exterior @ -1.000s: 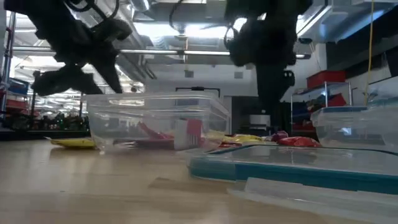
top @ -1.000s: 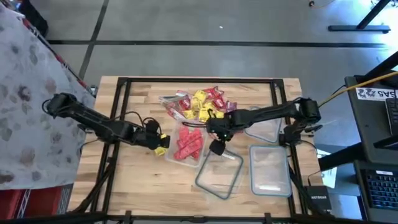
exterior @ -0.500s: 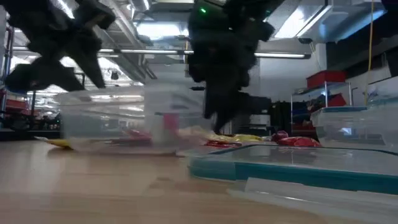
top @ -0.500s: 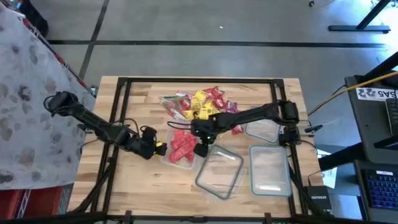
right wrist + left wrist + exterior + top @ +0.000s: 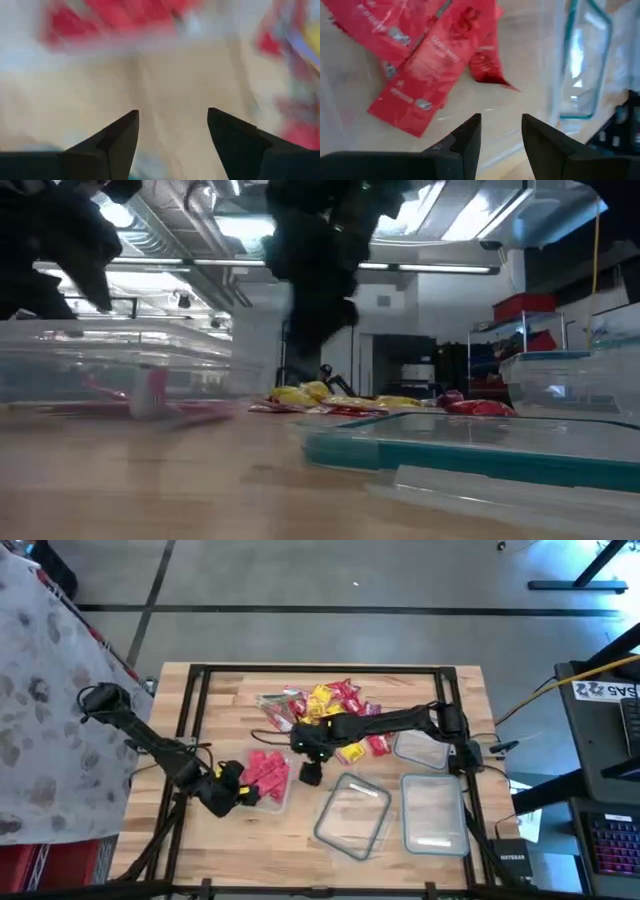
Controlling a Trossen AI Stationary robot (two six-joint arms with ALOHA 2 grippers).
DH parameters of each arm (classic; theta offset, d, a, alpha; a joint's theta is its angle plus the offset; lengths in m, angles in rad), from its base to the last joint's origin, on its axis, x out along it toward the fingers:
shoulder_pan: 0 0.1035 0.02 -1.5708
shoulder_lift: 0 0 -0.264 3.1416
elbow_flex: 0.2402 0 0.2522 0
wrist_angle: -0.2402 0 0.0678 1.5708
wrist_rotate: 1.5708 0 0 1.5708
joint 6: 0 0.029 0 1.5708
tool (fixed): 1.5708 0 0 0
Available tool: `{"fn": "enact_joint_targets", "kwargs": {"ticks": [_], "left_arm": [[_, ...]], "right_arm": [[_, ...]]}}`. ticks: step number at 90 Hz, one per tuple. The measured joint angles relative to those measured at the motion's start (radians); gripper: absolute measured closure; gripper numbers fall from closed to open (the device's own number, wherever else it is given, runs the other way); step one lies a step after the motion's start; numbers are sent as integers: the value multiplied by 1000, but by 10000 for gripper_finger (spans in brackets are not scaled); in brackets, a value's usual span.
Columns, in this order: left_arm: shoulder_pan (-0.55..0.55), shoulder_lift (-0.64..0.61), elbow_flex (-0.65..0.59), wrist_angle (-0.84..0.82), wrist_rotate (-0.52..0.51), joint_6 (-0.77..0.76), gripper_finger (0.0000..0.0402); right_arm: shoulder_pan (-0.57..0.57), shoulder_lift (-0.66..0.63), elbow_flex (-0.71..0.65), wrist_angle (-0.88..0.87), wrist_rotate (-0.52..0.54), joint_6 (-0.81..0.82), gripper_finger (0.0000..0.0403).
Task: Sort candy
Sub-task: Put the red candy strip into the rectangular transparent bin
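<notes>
A clear container [image 5: 284, 797] with several red candy pieces [image 5: 425, 75] inside stands on the wooden table, left of centre. My left gripper [image 5: 230, 790] is open at its left end. My right gripper [image 5: 308, 774] hangs open just right of the container, nothing between its fingers [image 5: 115, 140]. A loose pile of red, yellow and purple candy [image 5: 325, 710] lies on the table beyond both. My left gripper stands open at the wall at the clear container's left end [image 5: 495, 117], which passes between the two fingers. The fingers come from the table's left, slanting down. The container's bottom rests flat on the table. Which finger is inside, the clear plastic does not show.
A teal-rimmed clear container [image 5: 352, 815] lies right of my right gripper, another [image 5: 435, 812] beside it and a third [image 5: 420, 748] behind that one. A dark metal frame [image 5: 190, 720] runs around the table top. Bare wood shows along the near edge.
My left gripper has gone toward the table's left and near edges, and the container with the red candy has slid along the table with it. My right gripper has moved toward the table's left, staying near the container's right side.
</notes>
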Motion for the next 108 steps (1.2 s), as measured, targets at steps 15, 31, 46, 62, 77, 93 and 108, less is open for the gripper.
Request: {"fn": "enact_joint_targets", "kwargs": {"ticks": [15, 31, 46, 62, 77, 93, 108], "left_arm": [[0, -54, 22, 39, -92, 29, 279], [0, -137, 128, 48, -198, 217, 279], [0, -185, 209, 47, -286, 450, 279], [0, -196, 220, 41, -331, 527, 279], [0, -195, 219, 9, -335, 520, 279], [0, -195, 218, 9, -337, 527, 279], [0, -215, 218, -76, -352, 429, 279]], "right_arm": [[-40, -4, -94, -57, 76, -98, 178], [-149, -3, -163, -23, 77, -30, 178], [-190, -3, -215, 83, 51, 0, 178], [-189, 11, -272, 129, 59, 58, 184], [-169, 11, -294, 168, 58, 108, 263], [-142, 4, -260, 140, 78, 98, 387], [-129, -27, -183, -4, 91, 49, 385]]}}
